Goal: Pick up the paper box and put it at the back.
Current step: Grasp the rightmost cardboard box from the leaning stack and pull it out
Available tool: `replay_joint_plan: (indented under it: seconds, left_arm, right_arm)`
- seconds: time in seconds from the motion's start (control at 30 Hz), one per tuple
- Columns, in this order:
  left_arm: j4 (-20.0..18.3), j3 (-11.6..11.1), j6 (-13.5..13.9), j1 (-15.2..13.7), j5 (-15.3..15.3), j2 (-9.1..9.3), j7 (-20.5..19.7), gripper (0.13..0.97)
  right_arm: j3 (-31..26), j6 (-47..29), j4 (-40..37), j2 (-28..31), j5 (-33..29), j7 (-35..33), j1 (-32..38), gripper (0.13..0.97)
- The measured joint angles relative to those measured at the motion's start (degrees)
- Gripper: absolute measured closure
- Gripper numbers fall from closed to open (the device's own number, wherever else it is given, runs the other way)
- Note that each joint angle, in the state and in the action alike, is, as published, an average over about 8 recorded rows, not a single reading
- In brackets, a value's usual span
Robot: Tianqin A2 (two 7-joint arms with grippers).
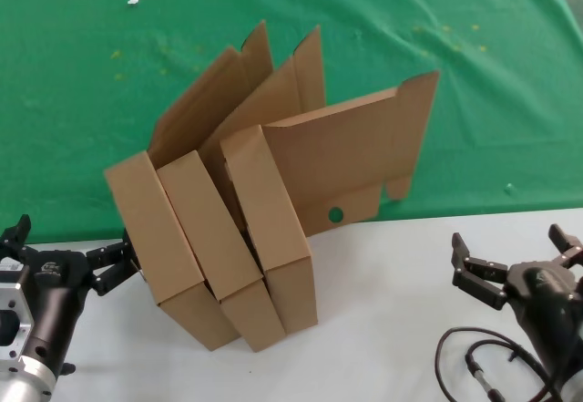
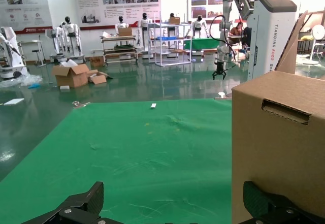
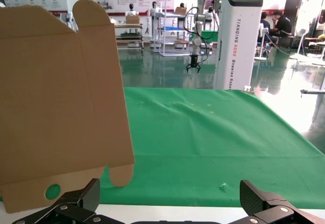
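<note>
I see the brown corrugated cardboard box (image 1: 273, 229) with round hole at center; left tool (image 1: 64, 261) at 8 o'clock and right tool (image 1: 515, 261) at 4 o'clock, both spread wide on the white worktop (image 1: 383, 329).

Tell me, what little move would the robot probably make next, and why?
Probably the right gripper should ease forward toward the paper box, the one whose lid has a round hole. Both grippers sit open on the white table, holding nothing; the left gripper is beside the outer box. The green cloth lies behind.
</note>
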Motion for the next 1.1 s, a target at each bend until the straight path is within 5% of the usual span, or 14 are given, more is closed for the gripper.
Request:
replay_joint_plan:
  seconds: [0.83,1.1]
  left_arm:
    - [0.0,0.0,0.0,0.0,0.0,0.0,0.0,0.144]
    - [0.0,0.0,0.0,0.0,0.0,0.0,0.0,0.22]
  right_arm:
    - [0.0,0.0,0.0,0.0,0.0,0.0,0.0,0.129]
    - [2.52,-4.44,-2.23,-0.28,0.64,-2.98,2.48,0.129]
